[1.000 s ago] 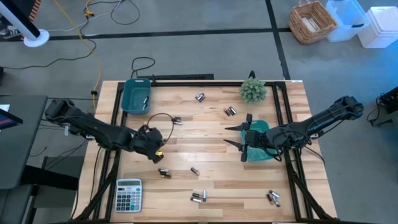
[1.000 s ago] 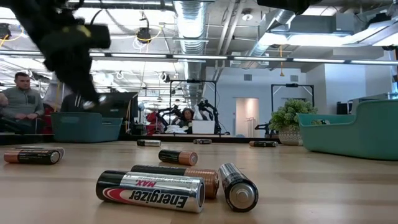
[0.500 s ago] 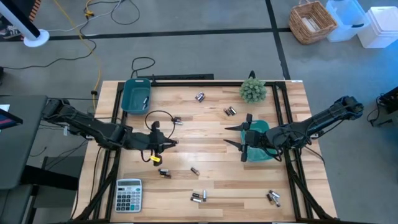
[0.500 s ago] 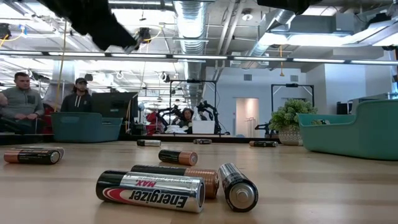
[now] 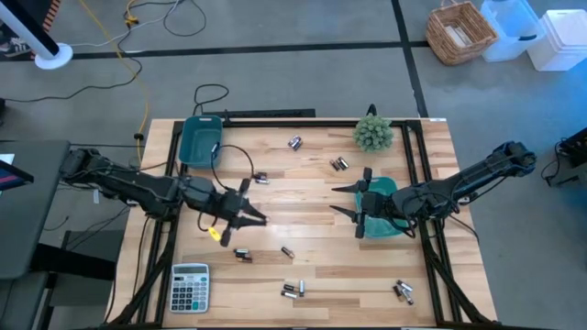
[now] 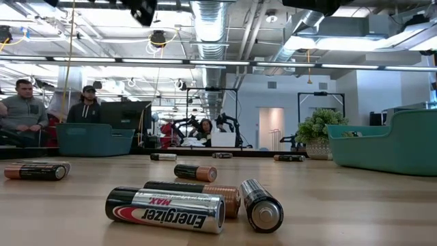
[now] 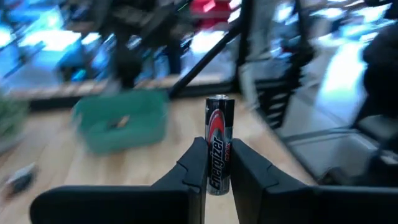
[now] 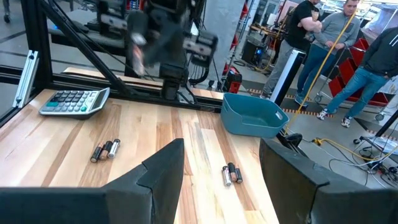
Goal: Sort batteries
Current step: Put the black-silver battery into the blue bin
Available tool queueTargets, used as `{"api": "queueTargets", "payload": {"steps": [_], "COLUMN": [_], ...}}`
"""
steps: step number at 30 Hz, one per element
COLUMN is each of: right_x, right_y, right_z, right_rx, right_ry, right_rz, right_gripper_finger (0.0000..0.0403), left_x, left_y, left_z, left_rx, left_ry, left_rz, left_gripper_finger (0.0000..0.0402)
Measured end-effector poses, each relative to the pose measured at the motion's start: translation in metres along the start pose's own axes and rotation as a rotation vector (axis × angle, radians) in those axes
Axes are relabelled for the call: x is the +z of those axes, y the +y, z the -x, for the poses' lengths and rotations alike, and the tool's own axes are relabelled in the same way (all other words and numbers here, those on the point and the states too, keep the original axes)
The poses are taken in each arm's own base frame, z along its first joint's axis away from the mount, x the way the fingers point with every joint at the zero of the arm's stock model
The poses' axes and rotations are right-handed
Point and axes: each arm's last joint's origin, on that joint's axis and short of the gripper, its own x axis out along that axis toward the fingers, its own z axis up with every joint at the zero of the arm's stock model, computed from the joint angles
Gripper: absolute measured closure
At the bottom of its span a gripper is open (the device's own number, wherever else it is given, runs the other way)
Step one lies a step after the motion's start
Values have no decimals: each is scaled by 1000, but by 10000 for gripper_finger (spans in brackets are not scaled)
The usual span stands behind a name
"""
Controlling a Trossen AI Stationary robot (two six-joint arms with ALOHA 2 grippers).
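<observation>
One battery is in hand: my left gripper [image 7: 214, 163] pinches a black-and-silver cylindrical cell [image 7: 217, 142] between its dark fingers, the cell standing upright between the pads, lifted off the pale wooden table [image 5: 312, 197] near its middle. From above, that left gripper [image 5: 248, 212] hangs well above the boards, with a pair of small batteries [image 5: 242, 255] lying near it and other little clusters scattered toward the front edge [image 5: 293, 290] and the far side [image 5: 294, 142]. I read this as the carry step of sorting, pick done and drop still to come. Two teal plastic bins wait: one at the far left corner [image 5: 199, 141] and one on the right [image 5: 383, 209], where my right gripper [image 5: 347, 201] hovers with its fingers spread wide and nothing between them. Which bin suits this cell I cannot tell from here; the wrist view shows a teal bin [image 7: 120, 119] ahead, blurred. My next move calls for swinging the left arm over the proper bin, lowering, then letting the fingers part. A grey calculator with mostly dark keys [image 5: 189, 286] sits at the front left corner, well apart from the work.
</observation>
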Motion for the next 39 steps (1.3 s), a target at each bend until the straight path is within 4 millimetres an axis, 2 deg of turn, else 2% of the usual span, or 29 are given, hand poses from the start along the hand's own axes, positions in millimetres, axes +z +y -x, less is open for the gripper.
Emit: {"api": "queueTargets", "payload": {"steps": [8, 13, 25, 34, 39], "right_x": [0, 0, 0, 0, 0], "right_y": [0, 0, 0, 0, 0], "right_z": [0, 0, 0, 0, 0], "right_rx": [0, 0, 0, 0, 0], "right_ry": [0, 0, 1, 1, 1], "right_rz": [1, 3, 3, 2, 0], "right_gripper_finger": [179, 179, 179, 179, 179], "left_x": [6, 7, -2, -8, -11], "left_y": [-5, -2, 28, 61, 75], "left_z": [1, 1, 3, 13, 19], "left_rx": [-187, -172, 294, 667, 865], "left_ry": [-78, -84, 20, 30, 47], "left_rz": [-126, -132, 25, 163, 176], "left_gripper_finger": [364, 364, 364, 364, 364]}}
